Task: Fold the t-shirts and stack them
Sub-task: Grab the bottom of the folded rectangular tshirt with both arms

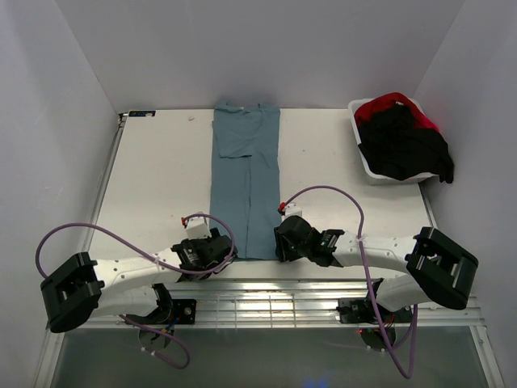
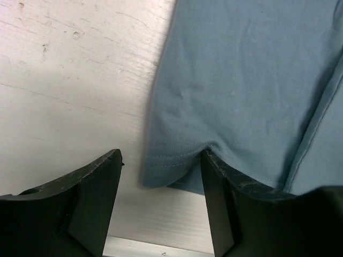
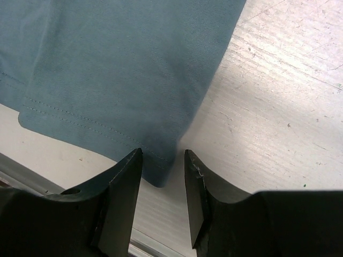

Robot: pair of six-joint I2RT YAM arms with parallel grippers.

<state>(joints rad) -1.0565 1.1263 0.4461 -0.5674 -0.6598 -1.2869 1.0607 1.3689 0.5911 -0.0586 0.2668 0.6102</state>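
Note:
A dusty teal-blue t-shirt (image 1: pixel 246 182) lies flat on the table, folded into a long narrow strip running from far to near. My left gripper (image 1: pixel 218 246) is open at its near left corner; in the left wrist view the hem corner (image 2: pixel 166 166) lies between the fingers, and the right finger (image 2: pixel 225 203) touches the hem. My right gripper (image 1: pixel 281 242) is open at the near right corner; that corner (image 3: pixel 161 171) sits between its jaws. A black t-shirt (image 1: pixel 401 144) and a red t-shirt (image 1: pixel 386 105) lie heaped in the tub.
A white plastic tub (image 1: pixel 367 166) stands at the far right of the white table (image 1: pixel 153 186). A metal rail (image 1: pixel 266 303) runs along the table's near edge, just behind both grippers. Grey walls enclose the sides and back.

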